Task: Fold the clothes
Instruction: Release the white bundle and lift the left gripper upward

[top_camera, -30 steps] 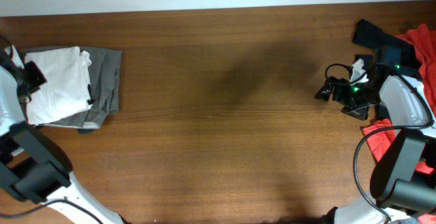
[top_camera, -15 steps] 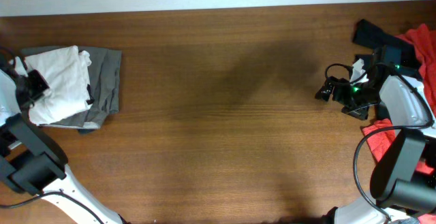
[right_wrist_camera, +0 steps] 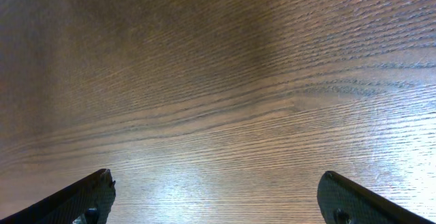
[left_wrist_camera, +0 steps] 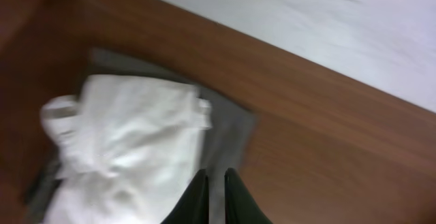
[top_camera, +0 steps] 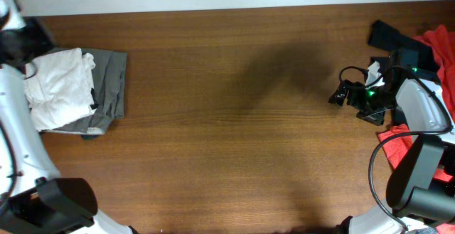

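A folded white garment (top_camera: 60, 88) lies on top of a folded grey garment (top_camera: 112, 84) at the table's far left. Both also show, blurred, in the left wrist view: white (left_wrist_camera: 129, 135) and grey (left_wrist_camera: 228, 125). My left gripper (top_camera: 20, 43) is at the back left corner, above and behind the stack. Its jaws (left_wrist_camera: 216, 175) are shut with nothing between them. My right gripper (top_camera: 341, 93) hovers low over bare wood at the right. Its jaws (right_wrist_camera: 214, 180) are wide open and empty.
A heap of unfolded clothes sits at the right edge: a red garment (top_camera: 442, 45), dark pieces (top_camera: 387, 35) and more red cloth (top_camera: 398, 145) near the right arm's base. The wooden table (top_camera: 234, 120) ends at a white wall strip at the back.
My left gripper has lifted off the white garment's left edge and swung toward the back left corner. The white garment stays on the grey one. The right arm has not moved.
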`<act>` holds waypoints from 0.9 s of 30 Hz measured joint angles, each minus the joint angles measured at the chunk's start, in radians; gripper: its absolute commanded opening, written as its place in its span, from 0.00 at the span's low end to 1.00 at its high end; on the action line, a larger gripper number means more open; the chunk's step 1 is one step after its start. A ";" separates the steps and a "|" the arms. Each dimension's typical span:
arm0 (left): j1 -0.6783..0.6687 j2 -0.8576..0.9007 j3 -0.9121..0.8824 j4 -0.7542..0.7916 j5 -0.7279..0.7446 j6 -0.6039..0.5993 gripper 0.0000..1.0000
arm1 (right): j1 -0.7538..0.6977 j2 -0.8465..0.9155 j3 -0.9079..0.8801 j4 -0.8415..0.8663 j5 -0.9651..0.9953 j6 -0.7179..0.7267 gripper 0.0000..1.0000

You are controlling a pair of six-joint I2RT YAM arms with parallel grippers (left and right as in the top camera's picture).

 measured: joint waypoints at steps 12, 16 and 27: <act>-0.134 0.014 -0.002 -0.006 0.005 -0.015 0.99 | 0.000 0.000 0.000 0.000 0.000 0.001 0.99; -0.138 0.014 -0.002 -0.006 0.005 -0.015 0.99 | 0.000 0.000 0.000 0.000 0.000 0.002 0.99; -0.138 0.014 -0.002 -0.006 0.005 -0.015 0.99 | 0.001 -0.003 0.000 0.000 0.000 0.002 0.99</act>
